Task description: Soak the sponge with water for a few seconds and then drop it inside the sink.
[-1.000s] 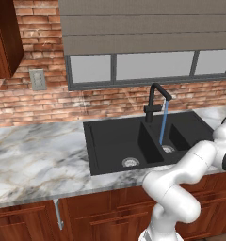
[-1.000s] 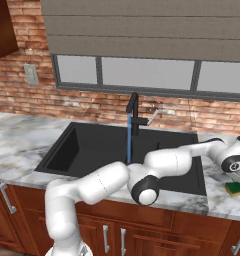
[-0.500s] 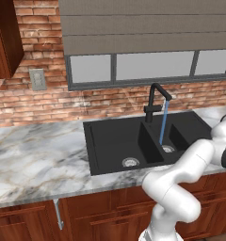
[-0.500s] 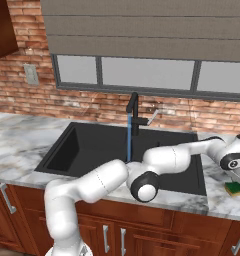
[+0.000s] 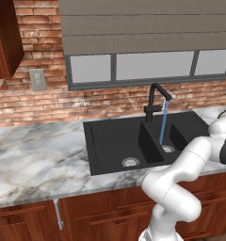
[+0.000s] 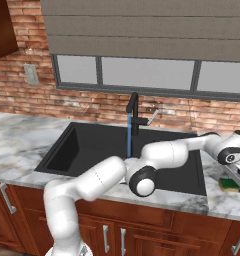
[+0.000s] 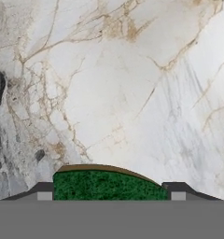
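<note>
**Q:** Marble is what the sponge lies on?

**A:** No. The sponge (image 6: 229,184) is held in the gripper just above the pale veined marble counter (image 6: 14,152), over the strip to the right of the sink (image 6: 92,145) and just beside its rim. Its dark green scrubbing face is up, with a thin yellow edge showing beneath.

**Q:** Where is the claw?

**A:** The gripper (image 6: 237,179) is down over the sponge at the far right of the right base view. In the hand view the green face (image 7: 109,186) sits between the two dark fingertips (image 7: 43,190), one at each short end. The tips stand wide apart, closed on the sponge's ends.

**Q:** What else is nearby?

**A:** A matte black double-basin sink is set into the counter, the larger basin on the left, the smaller on the right, each with a round silver drain. A black gooseneck faucet (image 6: 134,112) rises behind the divider, and a thin light-blue stream of water (image 6: 129,135) falls straight from it toward the smaller basin. Behind are a red brick wall (image 5: 35,108), a window with a grey blind (image 5: 148,33) and a wall outlet (image 5: 38,79). Wooden cabinets (image 5: 25,221) run below the counter.

**Q:** Does anything block the way?

**A:** The robot's own white arm stretches across the front of the sink, between the basins and the sponge.
</note>
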Available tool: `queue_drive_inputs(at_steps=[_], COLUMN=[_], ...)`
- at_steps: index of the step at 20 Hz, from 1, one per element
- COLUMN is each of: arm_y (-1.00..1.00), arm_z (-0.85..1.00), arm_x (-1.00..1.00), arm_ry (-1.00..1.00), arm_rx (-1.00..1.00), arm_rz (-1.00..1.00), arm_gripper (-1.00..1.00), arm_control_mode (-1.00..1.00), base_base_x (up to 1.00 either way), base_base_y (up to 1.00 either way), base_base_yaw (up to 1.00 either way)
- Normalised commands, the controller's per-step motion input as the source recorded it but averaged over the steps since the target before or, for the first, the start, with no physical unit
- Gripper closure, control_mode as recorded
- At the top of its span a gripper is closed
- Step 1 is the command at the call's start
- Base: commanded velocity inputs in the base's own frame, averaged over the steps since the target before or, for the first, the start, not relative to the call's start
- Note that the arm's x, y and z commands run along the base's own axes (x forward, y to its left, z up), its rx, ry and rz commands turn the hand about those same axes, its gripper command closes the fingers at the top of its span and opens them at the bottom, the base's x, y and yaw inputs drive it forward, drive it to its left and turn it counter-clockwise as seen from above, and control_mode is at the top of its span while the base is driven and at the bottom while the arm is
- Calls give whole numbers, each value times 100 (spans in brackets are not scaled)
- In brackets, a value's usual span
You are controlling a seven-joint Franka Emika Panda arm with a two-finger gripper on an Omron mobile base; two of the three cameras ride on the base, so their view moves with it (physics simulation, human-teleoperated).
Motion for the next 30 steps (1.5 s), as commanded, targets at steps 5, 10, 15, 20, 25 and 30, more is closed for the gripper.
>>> queue_drive_inputs(at_steps=[5, 10, 15, 20, 25, 30], arm_y=[15, 2, 2, 0, 13, 62], arm_z=[-5, 22, 63, 66, 27, 15], arm_x=[27, 10, -1, -10, -6, -24], arm_ry=[0, 0, -1, -4, -16, -29], arm_rx=[0, 0, 0, 1, 1, 0], arm_rz=[-11, 0, 0, 0, 0, 0], arm_gripper=[100, 100, 100, 100, 100, 100], arm_control_mode=[-100, -100, -100, -100, -100, -100], base_base_x=[0, 0, 0, 0, 0, 0], base_base_y=[0, 0, 0, 0, 0, 0], base_base_yaw=[0, 0, 0, 0, 0, 0])
